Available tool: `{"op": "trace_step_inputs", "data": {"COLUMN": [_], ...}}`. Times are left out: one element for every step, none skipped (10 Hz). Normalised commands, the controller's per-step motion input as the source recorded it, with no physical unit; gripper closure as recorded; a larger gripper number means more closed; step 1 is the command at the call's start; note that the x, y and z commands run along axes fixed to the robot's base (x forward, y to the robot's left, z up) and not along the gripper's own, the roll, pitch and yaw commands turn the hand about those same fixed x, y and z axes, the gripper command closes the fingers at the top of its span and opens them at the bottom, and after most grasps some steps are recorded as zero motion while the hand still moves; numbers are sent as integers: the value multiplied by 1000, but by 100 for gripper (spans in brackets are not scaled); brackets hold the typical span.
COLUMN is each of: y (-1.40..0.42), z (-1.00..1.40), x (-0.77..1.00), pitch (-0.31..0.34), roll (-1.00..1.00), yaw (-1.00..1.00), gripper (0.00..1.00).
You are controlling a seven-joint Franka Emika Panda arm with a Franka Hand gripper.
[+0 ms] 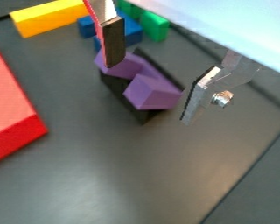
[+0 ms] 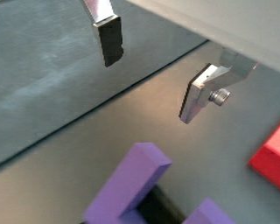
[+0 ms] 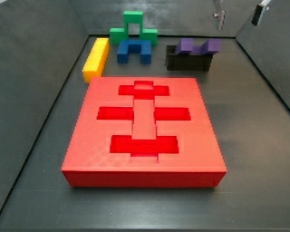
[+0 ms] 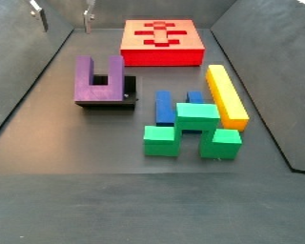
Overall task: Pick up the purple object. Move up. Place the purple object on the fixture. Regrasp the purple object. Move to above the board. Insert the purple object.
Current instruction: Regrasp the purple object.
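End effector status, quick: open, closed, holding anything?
End effector: open and empty, raised to one side of the purple object, which sits on the fixture.

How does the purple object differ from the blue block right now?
Colour: the purple object is purple, the blue block blue. Support: the purple object rests on the black fixture; the blue block sits on the floor beside a green block. Neighbours: the purple object stands alone; the blue block touches another. Both are notched blocks, and neither is held: the end effector is open, raised to one side of the purple object.
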Motion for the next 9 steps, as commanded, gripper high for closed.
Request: {"op": "trace_step_inputs", "data": {"y": [0, 0, 0, 0, 0, 0, 0, 0, 0], "z": [20, 11, 0, 0, 0, 0, 0, 0, 0], "x": [589, 589, 597, 643, 651, 663, 674, 671, 666], "pitch": [197, 200, 194, 183, 180, 177, 171, 171, 186], "roll": [1000, 1000, 1000, 1000, 1000, 1000, 1000, 1000, 1000], "yaw": [77, 80, 86, 91, 106, 123, 149, 169, 169], "gripper": [0, 0, 0, 0, 0, 0, 0, 0, 0]}}
